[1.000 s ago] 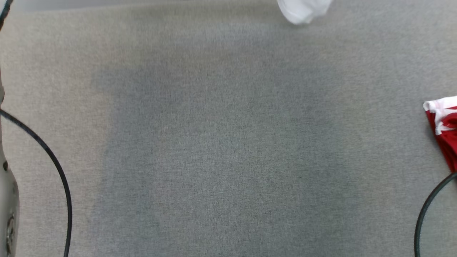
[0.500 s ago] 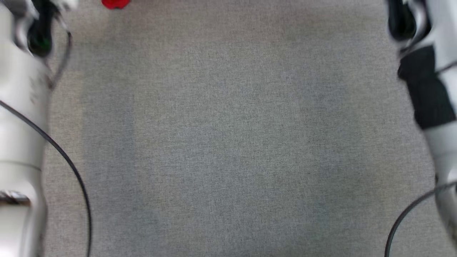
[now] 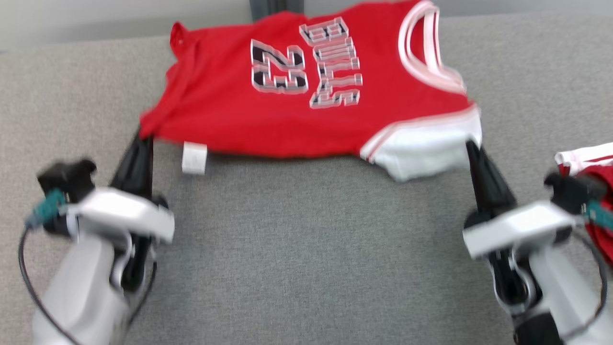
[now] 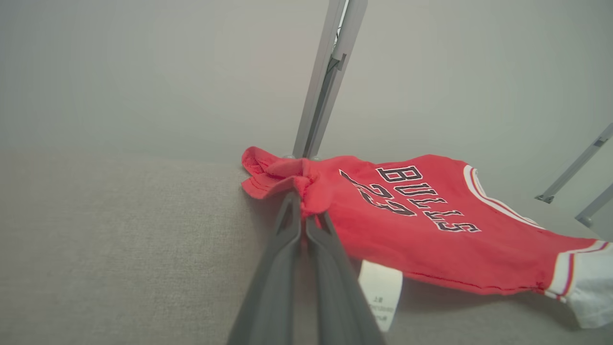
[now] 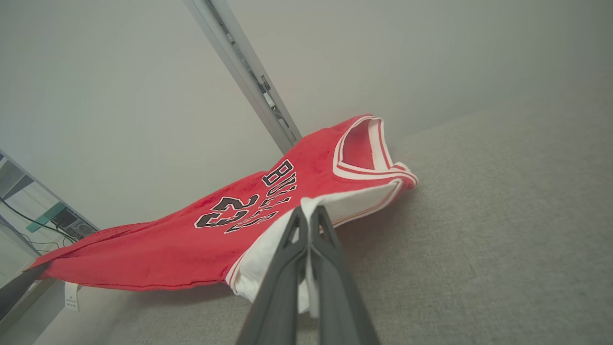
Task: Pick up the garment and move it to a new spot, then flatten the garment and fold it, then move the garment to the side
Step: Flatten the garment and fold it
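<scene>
The garment [image 3: 297, 100] is a red basketball jersey with white trim, black lettering and a number, stretched between both arms above the grey table. My left gripper [image 3: 143, 139] is shut on its red hem corner, seen bunched at the left gripper's fingertips [image 4: 302, 206] in the left wrist view. My right gripper [image 3: 471, 146] is shut on the white shoulder edge, which the right wrist view shows pinched at the right gripper's tip [image 5: 306, 213]. A white care label [image 3: 194, 158] hangs from the lower edge of the garment [image 4: 431, 230]. The far side of the garment [image 5: 215, 225] droops toward the table's back edge.
Another red and white cloth [image 3: 594, 167] lies at the right edge of the grey table [image 3: 311, 249]. A metal post [image 4: 325, 81] rises behind the table's far edge against a pale wall. Dark cables loop beside both forearms.
The head camera has swung, so the whole picture shifted. Both grippers and the stretched jersey have come into view; earlier frames showed mostly bare table and blurred forearms.
</scene>
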